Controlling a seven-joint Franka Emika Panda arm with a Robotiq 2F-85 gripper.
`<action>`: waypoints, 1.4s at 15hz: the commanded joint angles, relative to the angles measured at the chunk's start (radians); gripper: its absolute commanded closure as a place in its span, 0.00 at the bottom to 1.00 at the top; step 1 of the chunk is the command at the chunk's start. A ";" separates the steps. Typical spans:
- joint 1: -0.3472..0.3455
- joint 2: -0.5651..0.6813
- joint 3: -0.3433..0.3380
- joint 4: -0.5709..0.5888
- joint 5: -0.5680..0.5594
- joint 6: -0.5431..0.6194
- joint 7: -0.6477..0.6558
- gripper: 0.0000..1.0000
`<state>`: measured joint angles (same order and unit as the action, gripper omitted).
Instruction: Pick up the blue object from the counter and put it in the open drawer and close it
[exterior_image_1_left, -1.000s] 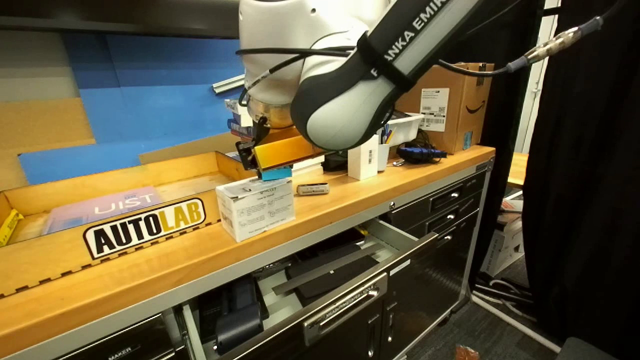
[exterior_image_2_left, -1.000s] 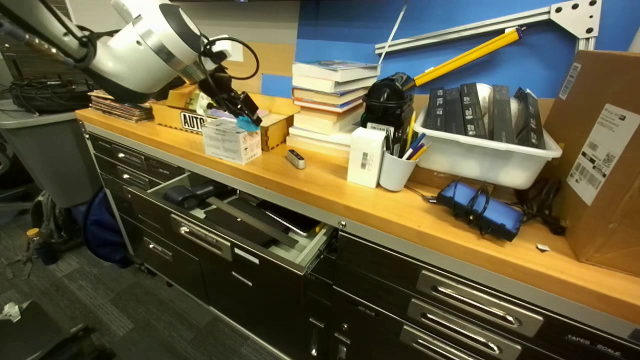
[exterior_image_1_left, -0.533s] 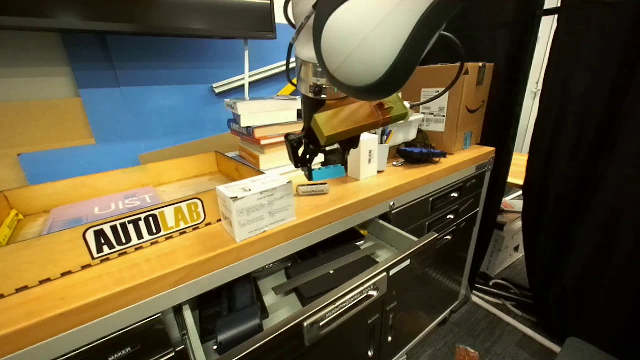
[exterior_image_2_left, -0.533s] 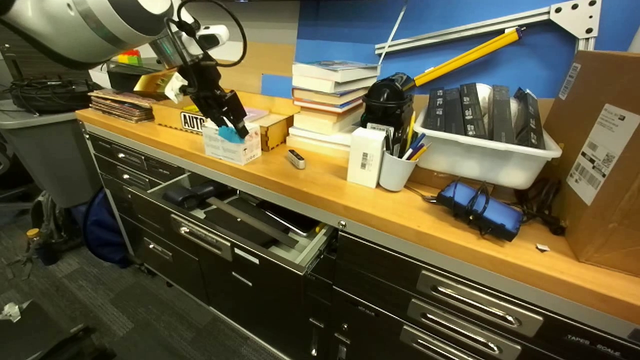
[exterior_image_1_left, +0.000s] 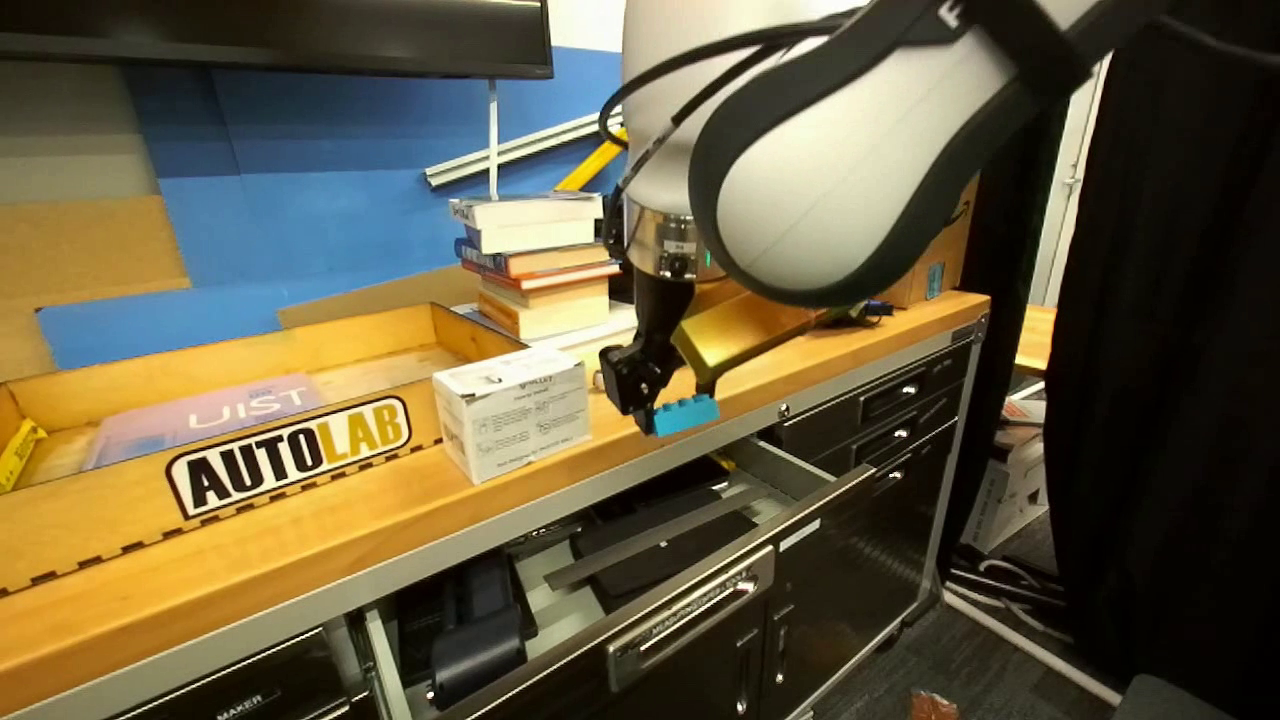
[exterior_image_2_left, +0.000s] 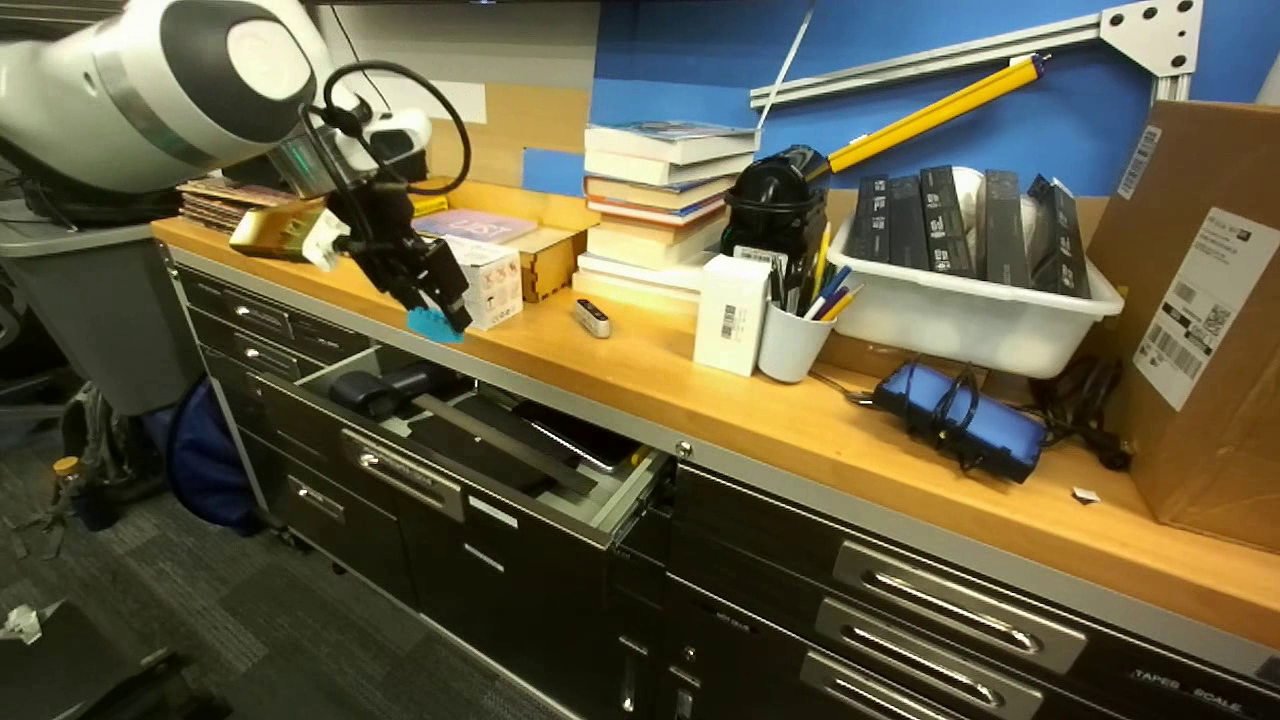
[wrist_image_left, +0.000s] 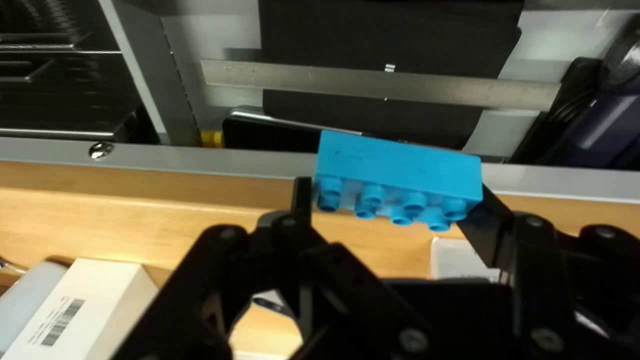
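The blue object is a light-blue studded block (exterior_image_1_left: 685, 416), also seen in an exterior view (exterior_image_2_left: 434, 325) and the wrist view (wrist_image_left: 400, 165). My gripper (wrist_image_left: 394, 194) is shut on its two ends, with the studs facing back toward the gripper. The gripper (exterior_image_1_left: 678, 404) holds it in the air near the front edge of the wooden counter (exterior_image_1_left: 300, 535). The drawer (exterior_image_1_left: 692, 618) stands open below, in both exterior views (exterior_image_2_left: 405, 472). In the wrist view the drawer's grey inside (wrist_image_left: 210, 30) lies just beyond the counter edge.
A white carton (exterior_image_1_left: 515, 415) stands beside the gripper near the counter's edge. A small grey device (exterior_image_2_left: 592, 318), a slim white box (exterior_image_2_left: 733, 315) and a stack of books (exterior_image_2_left: 655, 205) are on the counter. A ruler (wrist_image_left: 380, 87) and dark items lie in the drawer.
The gripper has carried the blue block from behind the white carton forward to the counter's front edge and lower, toward the open drawer. The drawer and carton have not moved.
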<state>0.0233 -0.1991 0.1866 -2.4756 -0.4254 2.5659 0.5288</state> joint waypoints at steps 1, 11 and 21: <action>-0.014 0.082 0.024 -0.007 -0.059 0.082 0.051 0.53; -0.009 0.319 0.001 0.091 -0.546 0.151 0.576 0.53; -0.024 0.322 0.020 0.094 -0.547 0.118 0.575 0.00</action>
<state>0.0135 0.1895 0.1925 -2.3502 -1.0348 2.7017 1.1913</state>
